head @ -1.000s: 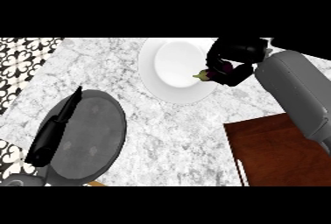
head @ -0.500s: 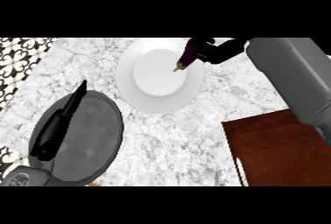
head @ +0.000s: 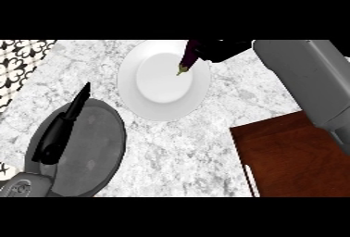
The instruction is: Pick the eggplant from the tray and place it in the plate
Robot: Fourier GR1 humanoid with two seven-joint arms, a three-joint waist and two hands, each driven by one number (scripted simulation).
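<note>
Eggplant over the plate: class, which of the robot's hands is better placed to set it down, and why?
Right. The right hand holds the eggplant over the far side of the white plate. The left hand lies open at the view's left, apart from the plate.

- Right hand [head: 220, 49]: cut off by the view's upper edge, so only a dark lower part shows.
- Eggplant [head: 187, 59]: upper end hidden where the right hand closes on it. Whether its stem tip touches the plate cannot be told.
- Plate [head: 147, 99]: far rim meets the upper edge.
- Tray [head: 294, 162]: cut by the right and lower edges, with its far right corner under the right forearm [head: 308, 78].
- Left forearm [head: 85, 148]: cut by the lower edge and hides the bench [head: 205, 139] beneath.
- Left hand [head: 54, 136]: edge-on, palm out of sight.
- Patterned strip [head: 15, 60]: cut by the left edge, unidentifiable.
</note>
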